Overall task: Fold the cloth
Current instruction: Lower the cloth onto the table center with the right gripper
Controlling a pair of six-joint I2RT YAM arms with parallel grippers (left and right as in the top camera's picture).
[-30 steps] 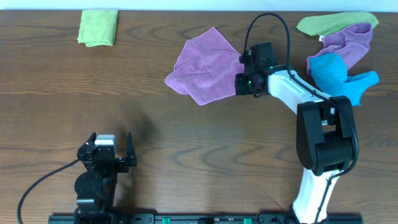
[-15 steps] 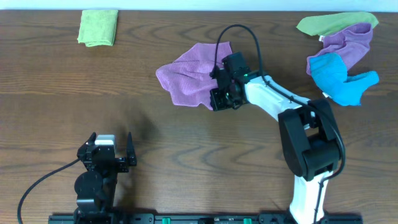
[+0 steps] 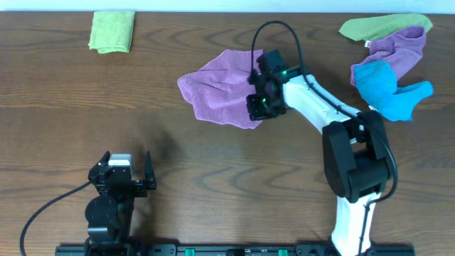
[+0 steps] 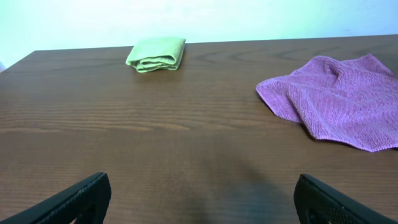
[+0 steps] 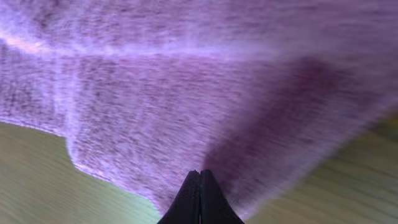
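Cloth [image 3: 217,92]: violet, a single rumpled layer with uneven edges, lying on the far half of the table a little right of centre. No fold is made and no edges are matched, so by my reading you have the whole fold ahead of you; it also wants flattening first.

Table [image 3: 213,178]: dark wood. The broad near-centre and left stretch is bare, which gives you the best room for spreading and folding. The far edge runs just beyond the cloth's far corner, so you have little margin there.

Right arm [image 3: 320,107]: reaches from the near right diagonally to the cloth. It takes up the space right of the cloth.

Heap of spare cloths [image 3: 398,50]: green, purple and blue, at the far right, apart from the cloth. Keep your pulls heading left or near, away from it.

Folded lime-green cloth [image 3: 112,30]: far left, well apart and no obstacle.

Left gripper [image 4: 202,190]: fingers spread wide, holding nothing, parked near left. Your path to the cloth's left edge looks open.

Right gripper [image 5: 200,177]: fingers clenched together, holding nothing, just above the cloth at its near-right edge. The fabric lies loose beneath the tips.
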